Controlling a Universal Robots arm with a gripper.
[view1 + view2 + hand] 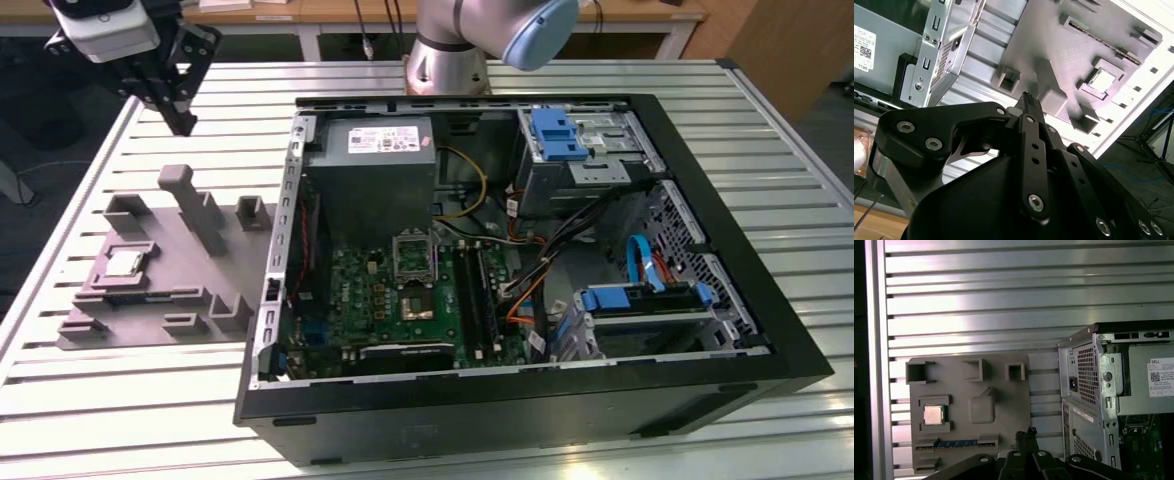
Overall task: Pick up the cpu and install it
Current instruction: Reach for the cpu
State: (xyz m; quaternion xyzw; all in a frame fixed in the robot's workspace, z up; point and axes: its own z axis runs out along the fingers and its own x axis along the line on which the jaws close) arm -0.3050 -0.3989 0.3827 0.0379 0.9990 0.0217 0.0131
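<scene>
**Gripper closed and empty, cpu lying on its grey plate**

On my screen the gripper (179, 122) hangs over the table's (134, 400) far corner at the exterior view's left. Its fingers are pressed together with nothing between them, and both wrist views show the same closed tips clear of any part. Below it, a grey plastic plate (180, 262) lies near the table's edge on that side. The cpu (124, 263) sits flat in a shallow recess close to the plate's outer edge, silver top up, well apart from the gripper. Just beside the plate's other edge stands the open black computer case (534, 410). Inside the case I can see the green motherboard (387, 305), with the silver socket frame (414, 252) near its middle.
</scene>
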